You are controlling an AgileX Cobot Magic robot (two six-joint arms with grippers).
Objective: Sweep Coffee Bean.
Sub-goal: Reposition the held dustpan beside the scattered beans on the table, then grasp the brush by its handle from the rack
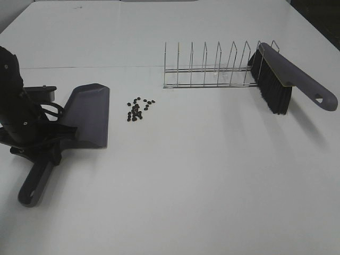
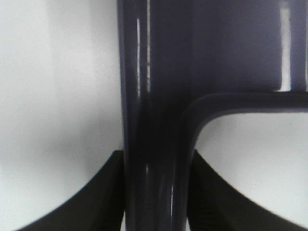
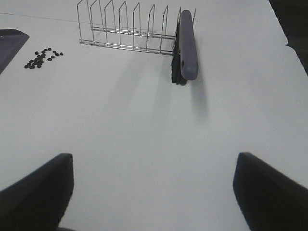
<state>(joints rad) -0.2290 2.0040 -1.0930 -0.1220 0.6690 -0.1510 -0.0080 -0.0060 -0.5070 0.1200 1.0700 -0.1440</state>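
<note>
Exterior high view, items on a white surface:

1. Dustpan, grey-purple plastic, lying at the left with its open lip facing right. Its handle runs back toward the near left corner.
2. Left hand, black, closed across the dustpan handle. The left wrist view shows a finger pressed to each side of the handle.
3. Coffee beans, about twenty, small and dark, in a loose cluster just right of the dustpan lip. They are apart from it, with bare surface between.
4. Wire rack, chrome, with a row of upright dividers, behind and to the right of the beans.
5. Brush, grey back and black bristles, set at the rack's right end with bristles down and handle pointing right. Nothing holds it.
6. Right hand, seen only in the right wrist view. Fingers spread wide and empty, well short of the brush.

Judgement: the brush has yet to be picked up.

Hazards:
- Brush snagging a rack wire on lifting, dragging the rack toward the beans.
- A hard or fast stroke flicking the beans past or over the pan, since they are light and roll easily.
- Dustpan lip tilted off the surface, letting beans slip underneath.
- Dustpan nudged forward early, scattering the cluster.
</note>
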